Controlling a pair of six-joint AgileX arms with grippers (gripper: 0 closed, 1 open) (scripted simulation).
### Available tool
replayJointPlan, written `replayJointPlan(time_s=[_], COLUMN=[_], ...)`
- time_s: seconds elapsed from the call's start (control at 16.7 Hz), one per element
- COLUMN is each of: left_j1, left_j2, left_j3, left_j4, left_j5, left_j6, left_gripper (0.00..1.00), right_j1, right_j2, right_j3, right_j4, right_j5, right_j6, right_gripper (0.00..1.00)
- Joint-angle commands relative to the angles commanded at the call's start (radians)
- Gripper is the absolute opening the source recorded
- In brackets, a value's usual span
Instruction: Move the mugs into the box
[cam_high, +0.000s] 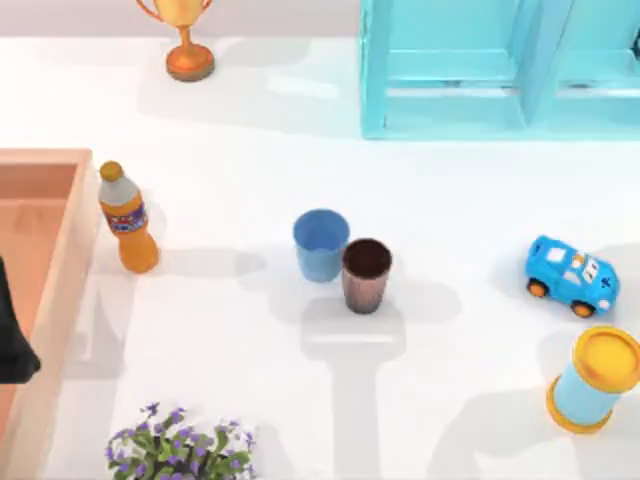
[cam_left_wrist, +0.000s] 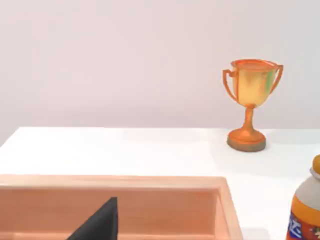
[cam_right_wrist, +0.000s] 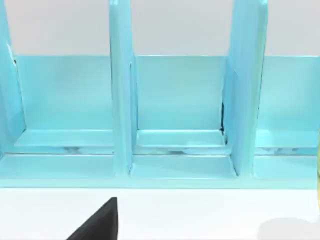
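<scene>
The left gripper (cam_high: 12, 345) is hanging over the box (cam_high: 62, 262); I cannot tell if it is open. The blue mug (cam_high: 321, 244) and brown mug (cam_high: 366, 274) are touching mid-bench, so grabbing one could be knocking the other over.

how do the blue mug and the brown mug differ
Colour: the blue mug is plain light blue, the brown mug dark brown.
Surface: the blue mug's side looks smooth, the brown mug's side ribbed.
Place: the blue mug stands nearer the top view's left and farther back, the brown mug at its right and nearer the front.
Both are upright, handleless, tapered, alike in size, close together on the white table, outside the box.
</scene>
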Motion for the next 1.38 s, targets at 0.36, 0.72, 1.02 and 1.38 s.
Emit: replayJointPlan(time_s=[0.36, 0.72, 1.02, 1.38], left_j1=[-0.021, -0.111, -0.223, -0.376], left_j2=[0.086, 0.464, 0.925, 1.541], left_j3=[0.096, 0.504, 1.002, 1.671], left_j4=[-0.06, -0.317, -0.625, -1.036], left_j5=[-0.001, -0.004, -0.005, -0.003], left_j6=[-0.023, -0.119, -0.233, -0.383], left_gripper=[1.0, 1.0, 1.0, 1.0], right_j1=[0.0, 0.0, 0.0, 0.0], right_j2=[0.0, 0.0, 0.0, 0.0], right_j3=[0.0, 0.0, 0.0, 0.0], right_j4=[0.0, 0.0, 0.0, 0.0], right_j5=[0.0, 0.0, 0.0, 0.0], right_j6=[0.0, 0.0, 0.0, 0.0], right_gripper=[1.0, 1.0, 1.0, 1.0])
